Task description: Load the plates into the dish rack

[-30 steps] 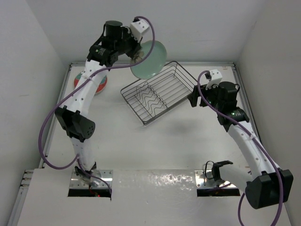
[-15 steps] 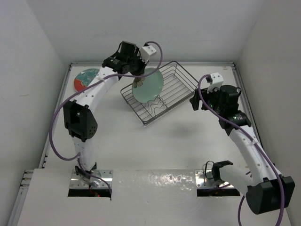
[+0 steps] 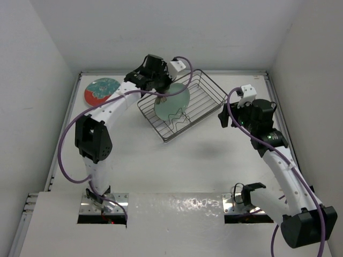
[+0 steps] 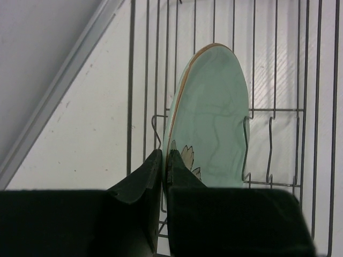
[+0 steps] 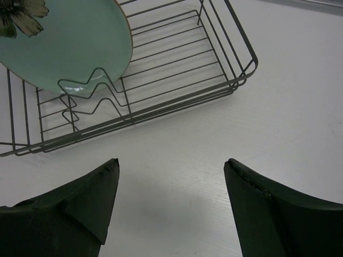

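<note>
Your left claw (image 4: 163, 156) is pinching the pale mint-green plate (image 4: 211, 118) by its rim, fingers clamped thin on the edge. The plate is standing on edge inside the dish rack (image 3: 213, 84), among the wavy dividers (whether its lower edge is resting on the wires is unclear). Your right claw (image 5: 171, 163) is hanging with its jaws apart and empty over the table (image 5: 278, 107), just beside the rack. The red-rimmed plate (image 3: 102, 89) is lying flat at the far left corner. Both plates are probably stiff, glazed, slippery and chippable, so you should be gripping the rim squarely.
</note>
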Robot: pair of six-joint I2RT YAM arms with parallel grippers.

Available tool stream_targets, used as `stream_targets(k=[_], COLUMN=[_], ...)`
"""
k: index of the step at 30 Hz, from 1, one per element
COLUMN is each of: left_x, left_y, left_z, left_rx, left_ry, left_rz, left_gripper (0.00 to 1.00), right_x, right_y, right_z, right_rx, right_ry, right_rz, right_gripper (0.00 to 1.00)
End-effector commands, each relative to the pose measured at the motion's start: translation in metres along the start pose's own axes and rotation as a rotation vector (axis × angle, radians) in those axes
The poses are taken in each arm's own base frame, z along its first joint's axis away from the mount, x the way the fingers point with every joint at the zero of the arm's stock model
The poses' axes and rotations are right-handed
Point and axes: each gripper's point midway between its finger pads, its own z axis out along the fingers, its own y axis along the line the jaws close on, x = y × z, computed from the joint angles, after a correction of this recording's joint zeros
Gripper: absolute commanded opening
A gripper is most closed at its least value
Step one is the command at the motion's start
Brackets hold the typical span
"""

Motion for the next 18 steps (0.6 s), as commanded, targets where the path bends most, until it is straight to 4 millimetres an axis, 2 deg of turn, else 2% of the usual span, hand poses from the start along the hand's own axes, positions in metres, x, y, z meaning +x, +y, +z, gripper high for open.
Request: stream_targets(k=[1,2,8,9,10,11,14,15,17,18], left_x=[-0.035,-0.028,-0.018,-0.016,-0.016,-0.017,-0.026,-0.038,-0.05,-0.063], left_y=[0.009,0.003,-0.023,-0.024,-0.025,-0.024,-0.016,-0.009,0.004,0.013], left_z=[-0.022,-0.018,-0.01,-0.009,-0.009,-0.008,-0.012,-0.019,-0.027,-0.035], left_rx=[-0.05,-0.029,0.081,0.082,0.083,0.082,0.047,0.026,-0.002,-0.021], left_ry=[-0.134,-0.12,-0.106,-0.106,-0.106,-0.11,-0.124,-0.149,-0.176,-0.205], left_rz=[0.052,0.056,0.098,0.094,0.089,0.079,0.04,0.033,0.004,-0.028], left_gripper=[0.0,0.0,0.0,0.05,0.14,0.35,0.61,0.67,0.76,0.79], right_x=[-0.005,-0.004,-0.003,-0.002,-0.002,-0.002,0.001,0.002,0.003,0.003], right_y=[-0.002,-0.003,-0.002,-0.003,-0.003,-0.003,-0.003,-0.003,-0.003,-0.003], right_z=[-0.004,-0.004,-0.002,-0.002,-0.002,-0.002,-0.002,-0.002,-0.003,-0.002], right_rx=[0.019,0.02,0.019,0.019,0.02,0.02,0.02,0.022,0.022,0.02], right_ry=[-0.025,-0.022,-0.016,-0.014,-0.013,-0.013,-0.002,-0.001,0.004,0.007], right_rz=[-0.026,-0.025,-0.025,-0.024,-0.024,-0.024,-0.023,-0.022,-0.02,-0.018], right_gripper=[0.78,0.79,0.8,0.8,0.8,0.8,0.81,0.81,0.81,0.81])
